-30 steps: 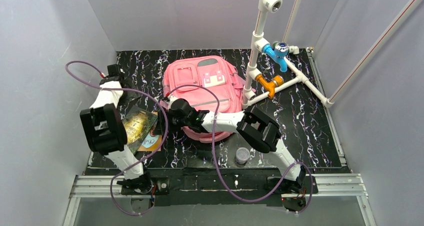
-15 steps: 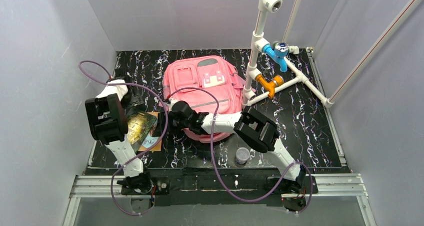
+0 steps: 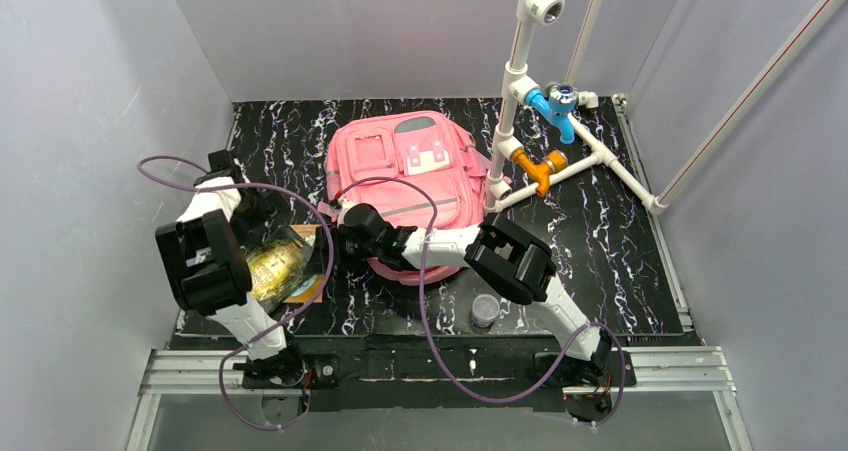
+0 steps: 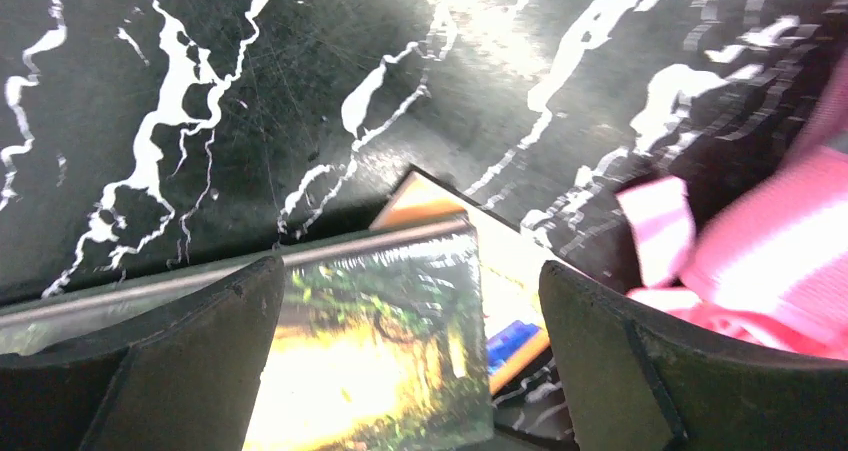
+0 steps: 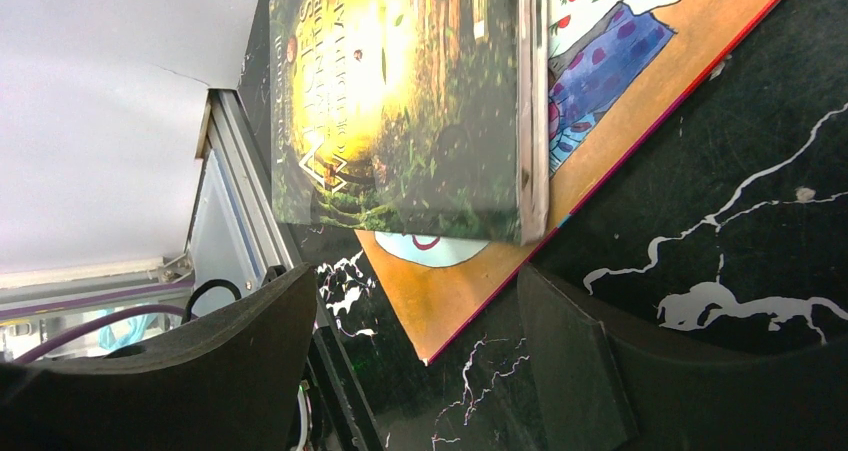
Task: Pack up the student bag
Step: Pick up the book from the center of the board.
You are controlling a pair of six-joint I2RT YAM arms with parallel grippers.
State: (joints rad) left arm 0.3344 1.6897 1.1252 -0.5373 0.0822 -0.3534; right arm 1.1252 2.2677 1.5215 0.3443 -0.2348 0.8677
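The student bag point(image 3: 410, 171), a pink backpack, lies flat at the middle of the black marbled table; one of its pink straps point(image 4: 770, 251) shows in the left wrist view. Left of it a green-and-yellow book point(image 3: 275, 266) point(image 4: 380, 351) point(image 5: 400, 101) rests on an orange picture book point(image 3: 305, 286) point(image 5: 480, 291). My left gripper point(image 3: 262, 219) point(image 4: 410, 361) is open above the green book's far corner, which lies between its fingers. My right gripper point(image 3: 333, 243) point(image 5: 410, 361) is open, low over the table by the bag's near left edge, pointing at the orange book's corner.
A white pipe frame point(image 3: 515, 81) with blue point(image 3: 555, 111) and orange point(image 3: 535, 166) fittings stands right of the bag. A small grey-lidded jar point(image 3: 485, 311) sits near the front edge, beside the right arm. Grey walls close in the table on three sides.
The left arm has moved a little toward the front and lowered its open gripper over the books. The right gripper's jaws have widened a little; its arm has barely shifted.
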